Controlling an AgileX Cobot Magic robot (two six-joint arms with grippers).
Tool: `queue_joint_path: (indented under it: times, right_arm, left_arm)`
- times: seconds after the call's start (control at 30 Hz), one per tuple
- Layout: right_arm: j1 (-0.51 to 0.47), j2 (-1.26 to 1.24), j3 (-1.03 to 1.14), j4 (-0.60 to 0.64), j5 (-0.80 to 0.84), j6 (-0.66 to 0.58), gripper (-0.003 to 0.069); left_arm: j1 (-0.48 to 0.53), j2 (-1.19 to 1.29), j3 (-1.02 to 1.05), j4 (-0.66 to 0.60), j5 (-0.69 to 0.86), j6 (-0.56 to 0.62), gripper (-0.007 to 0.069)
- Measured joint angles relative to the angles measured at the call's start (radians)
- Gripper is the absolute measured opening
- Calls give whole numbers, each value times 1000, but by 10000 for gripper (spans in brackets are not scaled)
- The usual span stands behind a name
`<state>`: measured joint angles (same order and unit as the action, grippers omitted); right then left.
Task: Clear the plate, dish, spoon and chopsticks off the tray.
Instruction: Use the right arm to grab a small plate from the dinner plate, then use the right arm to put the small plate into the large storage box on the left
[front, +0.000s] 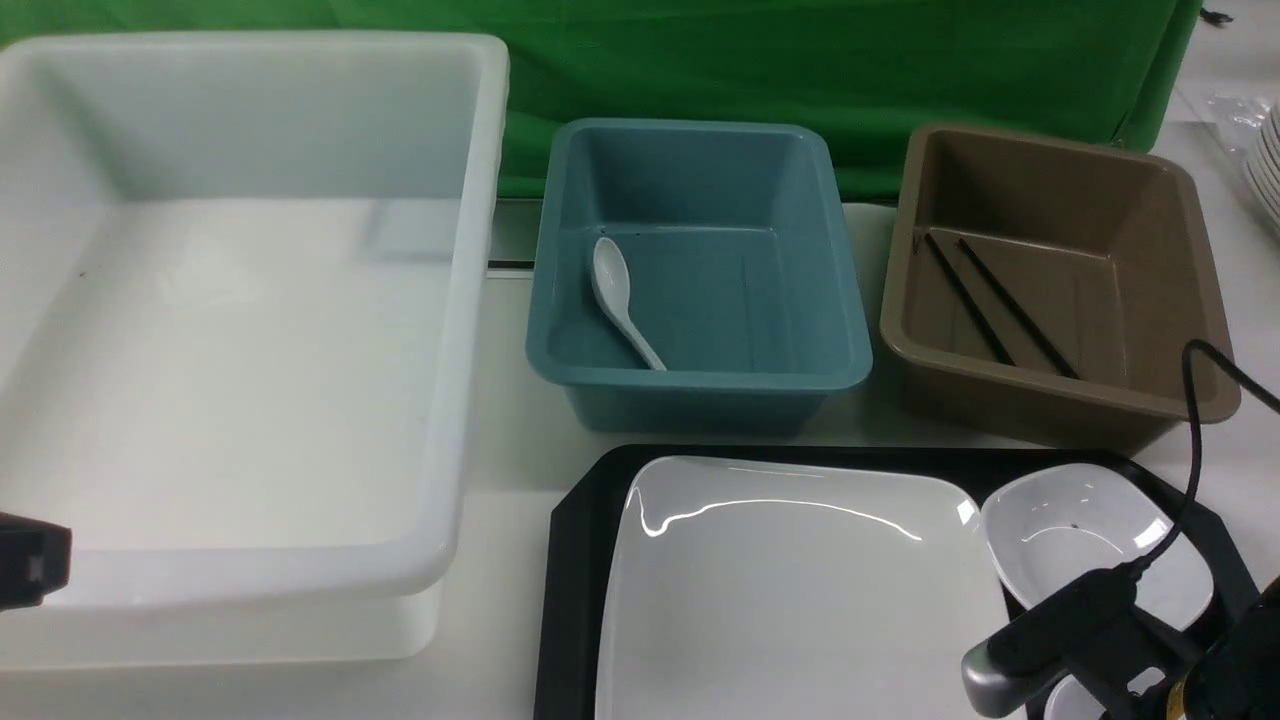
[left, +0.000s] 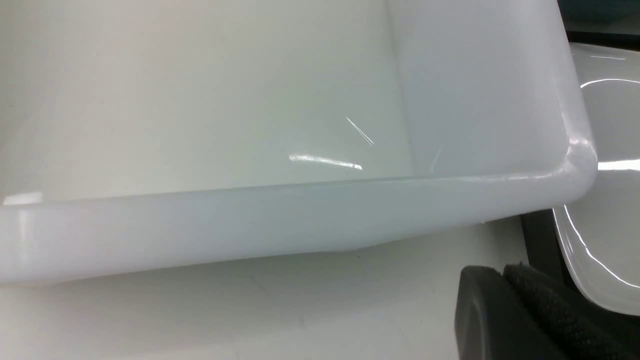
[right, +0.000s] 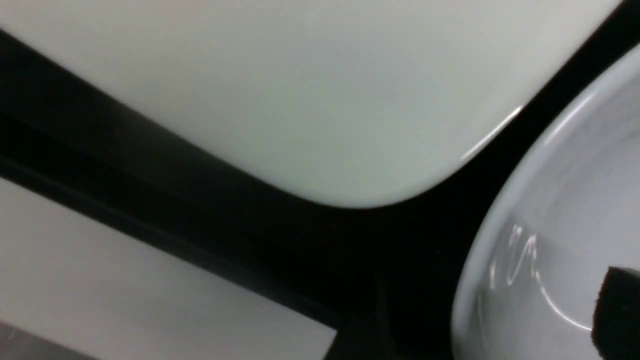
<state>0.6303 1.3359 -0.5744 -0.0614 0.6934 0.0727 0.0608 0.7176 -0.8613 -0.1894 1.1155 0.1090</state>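
The large white plate (front: 800, 590) fills most of the black tray (front: 575, 600). A small white dish (front: 1090, 540) sits on the tray to the plate's right. The white spoon (front: 622, 300) lies in the blue bin (front: 700, 280). The black chopsticks (front: 1000, 305) lie in the brown bin (front: 1060, 270). My right gripper (right: 487, 320) hangs low over the tray's near right end, open, with one fingertip (right: 617, 310) over a white dish (right: 555, 240) and the plate's corner (right: 325, 100) beside it. My left gripper (left: 500, 272) is shut and empty, next to the white bin's near corner (left: 575, 170).
A big white bin (front: 240, 300) stands at the left, with the blue and brown bins behind the tray. A green cloth (front: 800, 60) backs the table. Stacked white plates (front: 1265, 160) show at the far right edge. A black cable (front: 1195, 440) loops over the small dish.
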Motion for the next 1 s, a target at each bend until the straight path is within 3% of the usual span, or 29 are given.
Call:
queue_joint_path:
  times: [0.13,0.2,0.33,0.53,0.6,0.87,1.0]
  right_arm:
    - [0,69,1,-35,-5,1,563]
    - [0,92,1,-39,-7,1,500]
    - [2,98,-18,-50,33,-1,236]
    - [2,41,-95,-55,149,0,149]
    - [2,-18,-148,-62,213,1,84]
    - [2,-124,-431,-42,323,-4,67]
    - [2,-79,-661,24,234,-136,67]
  left_arm:
    - [0,0,0,0,0,3,17]
    - [0,0,0,0,0,3,17]
    - [0,0,0,0,8,3,17]
    - [0,0,0,0,13,3,17]
    - [0,0,0,0,13,3,17]
    - [0,0,0,0,5,-25,17]
    - [0,0,0,90,-27,-134,17]
